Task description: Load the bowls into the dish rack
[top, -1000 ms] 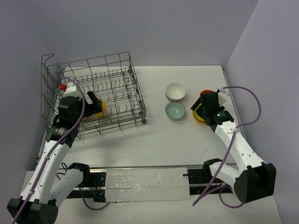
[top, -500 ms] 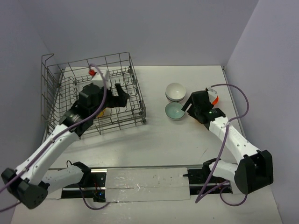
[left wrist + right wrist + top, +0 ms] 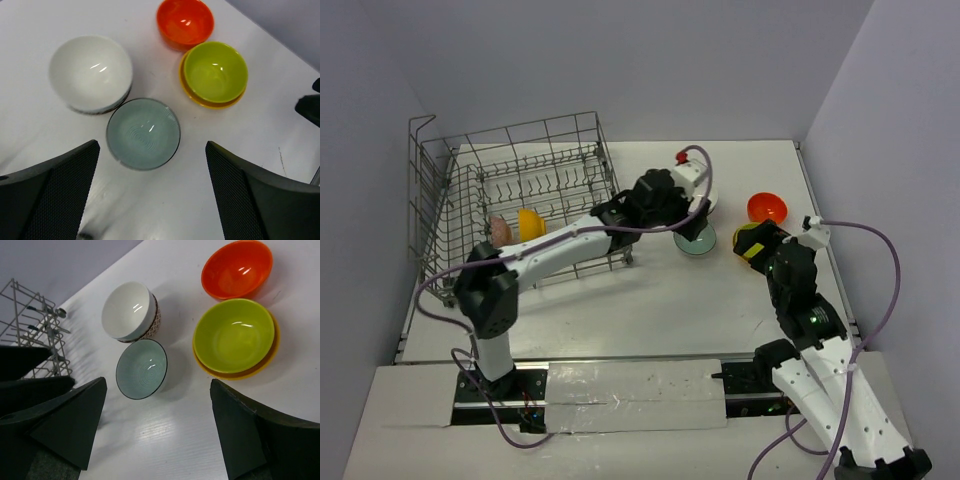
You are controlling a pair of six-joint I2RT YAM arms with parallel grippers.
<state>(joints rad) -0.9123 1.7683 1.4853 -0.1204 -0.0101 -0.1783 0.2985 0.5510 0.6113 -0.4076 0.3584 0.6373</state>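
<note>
The pale green bowl (image 3: 143, 133) sits upright right of the tabletop's (image 3: 650, 300) middle, directly beneath the left end effector (image 3: 151, 145), which is spread wide (holding nothing). The right end effector (image 3: 157, 381), equally spread, hangs nearer the right edge, so the left is closer.

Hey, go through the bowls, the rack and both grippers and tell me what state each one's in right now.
white bowl: upright, empty.
pale green bowl: upright, empty.
red bowl: upright, empty.
lime green bowl: upright, nested in the yellow bowl.
yellow bowl: upright, lowest of that stack.
dish rack: upright, holding a pinkish bowl and an orange bowl.
left gripper: open, empty.
right gripper: open, empty.
</note>
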